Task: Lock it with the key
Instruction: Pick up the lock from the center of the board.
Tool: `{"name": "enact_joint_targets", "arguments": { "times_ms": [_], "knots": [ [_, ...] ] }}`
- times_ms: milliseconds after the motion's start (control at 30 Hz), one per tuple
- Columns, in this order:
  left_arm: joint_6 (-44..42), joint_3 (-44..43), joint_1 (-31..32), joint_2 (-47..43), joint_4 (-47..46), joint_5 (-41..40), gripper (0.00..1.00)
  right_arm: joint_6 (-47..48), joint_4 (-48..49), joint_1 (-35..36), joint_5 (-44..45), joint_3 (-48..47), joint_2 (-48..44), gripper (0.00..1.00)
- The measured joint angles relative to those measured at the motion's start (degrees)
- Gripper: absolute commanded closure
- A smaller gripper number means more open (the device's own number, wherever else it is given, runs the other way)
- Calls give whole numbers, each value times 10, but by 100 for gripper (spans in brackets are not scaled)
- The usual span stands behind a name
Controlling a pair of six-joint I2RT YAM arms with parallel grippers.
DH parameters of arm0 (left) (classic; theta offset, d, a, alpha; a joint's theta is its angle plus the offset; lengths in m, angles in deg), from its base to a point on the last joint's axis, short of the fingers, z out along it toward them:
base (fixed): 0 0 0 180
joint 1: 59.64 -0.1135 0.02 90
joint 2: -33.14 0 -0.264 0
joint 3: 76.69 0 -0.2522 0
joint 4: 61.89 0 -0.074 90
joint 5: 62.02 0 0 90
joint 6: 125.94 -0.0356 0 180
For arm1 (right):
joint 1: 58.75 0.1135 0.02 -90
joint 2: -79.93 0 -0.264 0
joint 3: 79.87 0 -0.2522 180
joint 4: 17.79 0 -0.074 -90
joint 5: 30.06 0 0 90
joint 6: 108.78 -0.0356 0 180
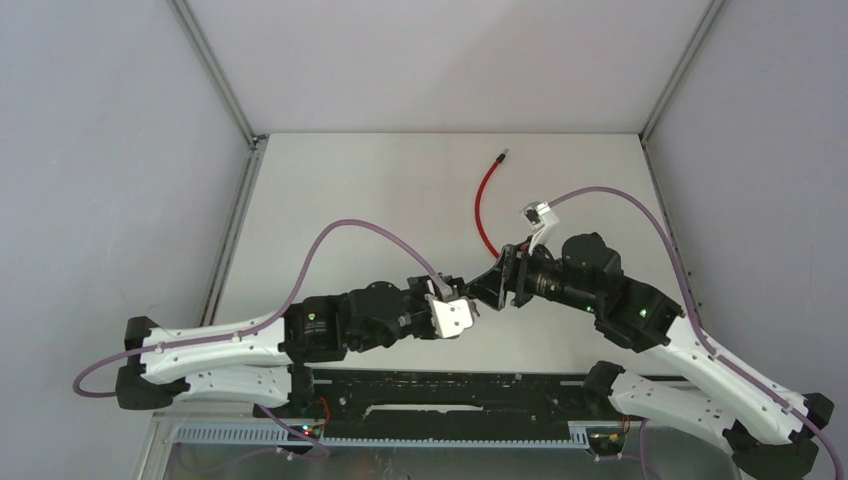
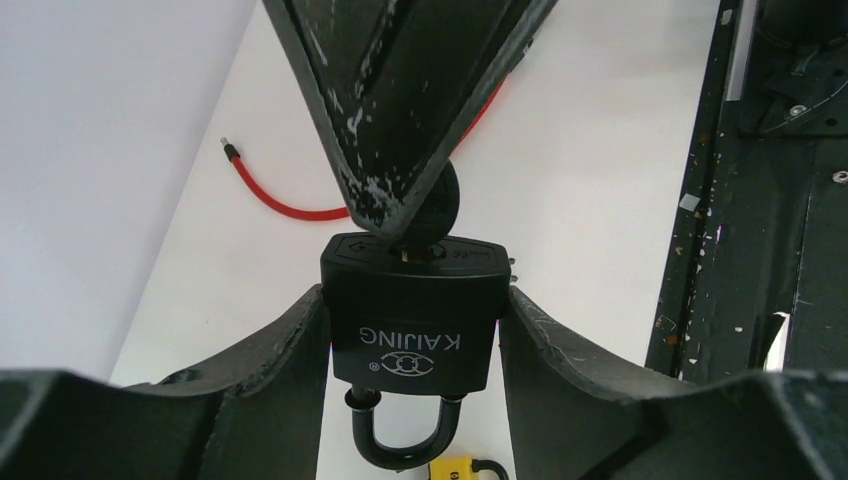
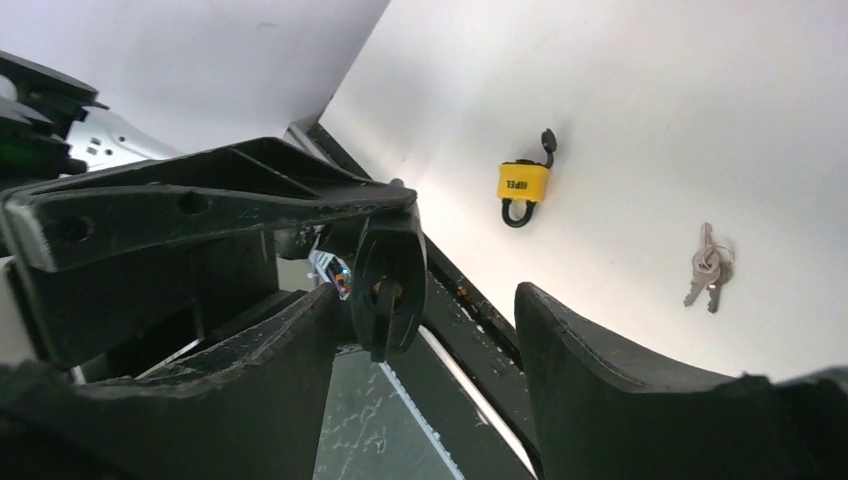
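Observation:
My left gripper [image 2: 412, 300] is shut on a black padlock [image 2: 412, 320] marked KAIJING, its fingers pressing the two sides of the body. The shackle [image 2: 400, 445] points toward the camera, and both of its legs meet the body. A key with a black head [image 2: 445, 212] sits in the keyhole on the far face. My right gripper [image 3: 428, 300] is open around that key head [image 3: 390, 270]. The head lies close to one finger, with a wide gap to the other. From above, both grippers [image 1: 478, 292] meet at the table's middle front.
A red cable [image 1: 485, 205] lies on the table behind the grippers. A yellow padlock [image 3: 524, 182] and a small bunch of silver keys [image 3: 708, 268] rest on the white surface below. The black base rail [image 1: 450, 385] runs along the near edge.

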Motion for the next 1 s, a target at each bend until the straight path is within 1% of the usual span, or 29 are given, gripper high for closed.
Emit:
{"name": "enact_joint_targets", "arguments": {
  "times_ms": [200, 367, 667, 733, 867, 900, 933, 967, 1000],
  "knots": [
    [0, 0, 1, 8, 0, 0, 100, 2, -5, 23, 21, 0, 18, 37],
    [0, 0, 1, 14, -1, 0, 100, 2, -3, 43, 24, -1, 30, 44],
    [0, 0, 1, 16, -1, -2, 100, 0, 5, 72, 36, -1, 69, 48],
    [0, 0, 1, 16, -1, -2, 100, -1, 7, 73, 38, -1, 78, 52],
    [0, 0, 1, 17, 1, -10, 99, -6, 17, 76, 38, -2, 92, 74],
    [0, 0, 1, 17, 2, -12, 97, -4, 18, 78, 41, -2, 92, 80],
    [0, 0, 2, 17, 1, -15, 93, -7, 18, 78, 44, -2, 92, 83],
    [-1, 0, 2, 17, -1, -17, 84, -10, 19, 78, 45, -3, 91, 86],
    [0, 0, 2, 17, -3, -18, 72, -7, 21, 78, 47, -3, 90, 88]
  ]
}}
